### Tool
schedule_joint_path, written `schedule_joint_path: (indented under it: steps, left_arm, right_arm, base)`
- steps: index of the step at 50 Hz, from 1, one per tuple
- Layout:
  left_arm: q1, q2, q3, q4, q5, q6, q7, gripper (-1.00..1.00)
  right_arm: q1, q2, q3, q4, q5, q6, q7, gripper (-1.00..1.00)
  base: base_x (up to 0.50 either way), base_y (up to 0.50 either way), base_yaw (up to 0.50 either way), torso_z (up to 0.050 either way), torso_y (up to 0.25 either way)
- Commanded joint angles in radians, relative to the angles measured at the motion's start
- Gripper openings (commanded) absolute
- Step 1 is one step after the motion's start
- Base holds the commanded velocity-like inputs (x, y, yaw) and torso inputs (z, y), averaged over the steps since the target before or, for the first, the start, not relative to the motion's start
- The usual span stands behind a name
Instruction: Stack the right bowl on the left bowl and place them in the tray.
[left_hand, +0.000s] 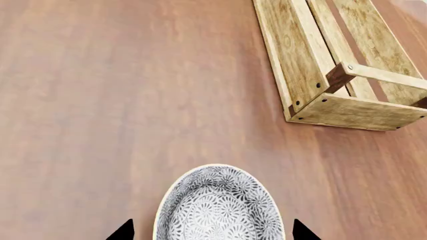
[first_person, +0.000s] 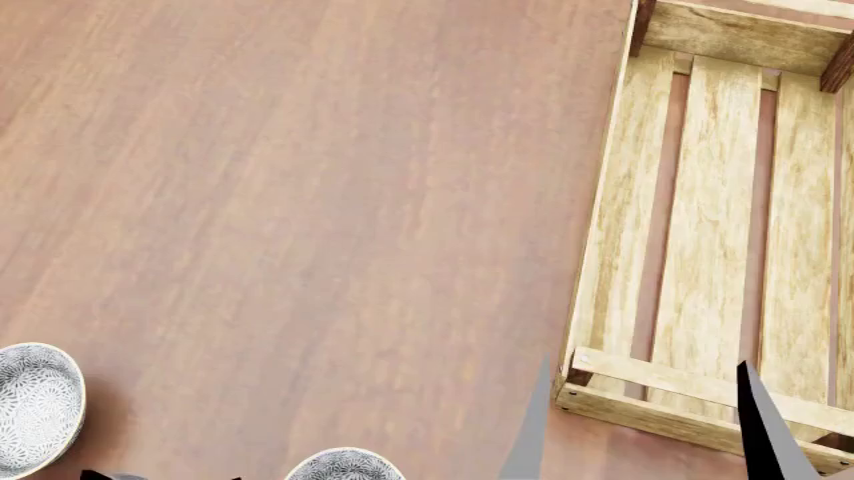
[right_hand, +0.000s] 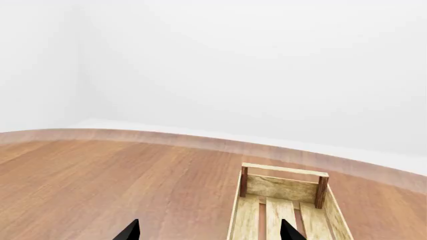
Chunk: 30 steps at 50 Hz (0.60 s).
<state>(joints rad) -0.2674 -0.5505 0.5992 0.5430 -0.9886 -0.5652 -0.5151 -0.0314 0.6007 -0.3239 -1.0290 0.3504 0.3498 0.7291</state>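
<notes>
The tray (first_person: 721, 230) lay on the wooden tabletop (first_person: 307, 200) at the head view's right. Both patterned bowls sat well apart from it: the left bowl (first_person: 34, 405) at the lower left edge, the right bowl (first_person: 344, 465) near it at the bottom edge. The left end effector (left_hand: 212, 231) had its fingertips spread either side of a bowl (left_hand: 217, 207). The right end effector (right_hand: 208, 231) was spread too, gripping nothing, facing the tray.

Simulated room, wooden table (right_hand: 100, 175), blank white walls (right_hand: 267, 60)
</notes>
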Motion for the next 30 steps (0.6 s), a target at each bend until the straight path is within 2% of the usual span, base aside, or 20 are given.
schedule_joint_path:
  steps: [1,30]
  left_arm:
    - [0.002,0.010,0.008,-0.036,0.007,0.005,0.011,1.00]
    - [-0.023,0.052,0.009,-0.202,0.023,0.052,0.101,1.00]
  right_arm:
    - [0.006,0.017,-0.013,-0.006,0.006,-0.004,0.018,1.00]
    - [0.033,0.050,-0.059,0.006,0.017,-0.021,0.056,1.00]
  base:
    - [0.00,0.00,0.00,0.000,0.000]
    - [0.00,0.00,0.00,0.000,0.000]
